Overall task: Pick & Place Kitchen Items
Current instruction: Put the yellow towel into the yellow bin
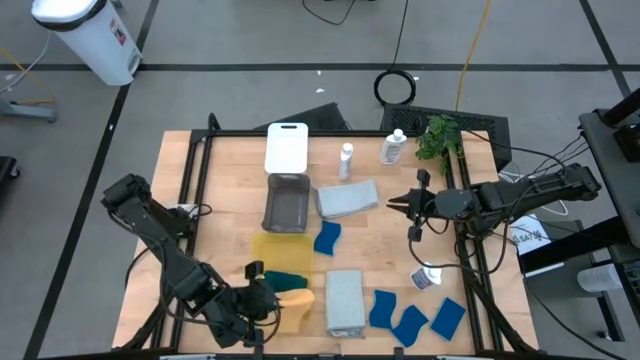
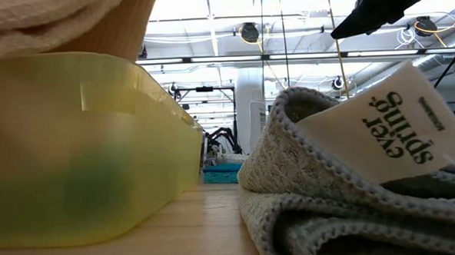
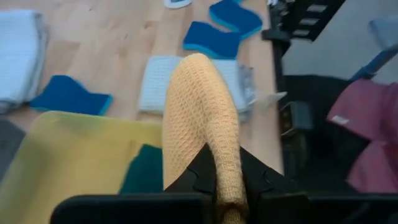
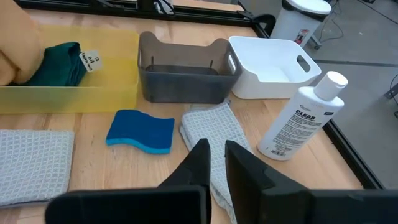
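Note:
My left gripper (image 1: 270, 298) is shut on an orange cloth (image 3: 202, 112) at the near end of the yellow tray (image 1: 268, 248). A dark teal cloth (image 1: 285, 280) lies in that tray. Pale grey cloths lie at the table's middle (image 1: 347, 199) and near its front edge (image 1: 344, 300). One blue sponge (image 1: 327, 237) lies between them, and several more (image 1: 410, 320) lie at the near right. White bottles stand at the far side (image 1: 346, 160) (image 1: 393, 148). My right gripper (image 4: 214, 155) hovers shut at the right, above the middle pale grey cloth (image 4: 214, 134). My left gripper pinches one end of the folded orange cloth (image 3: 222, 177) between its two fingers. The fingers slant down from the table's near left. The rest of the cloth sticks out ahead of them as a rounded roll, above the yellow tray's near end (image 2: 79, 88).
A grey tray (image 1: 287, 203) and a white tray (image 1: 287, 147) stand in line beyond the yellow one. A green plant (image 1: 437, 137) stands at the far right. A third bottle (image 1: 425, 278) is at the right edge. Bare wood shows on the table's left side (image 1: 215, 200).

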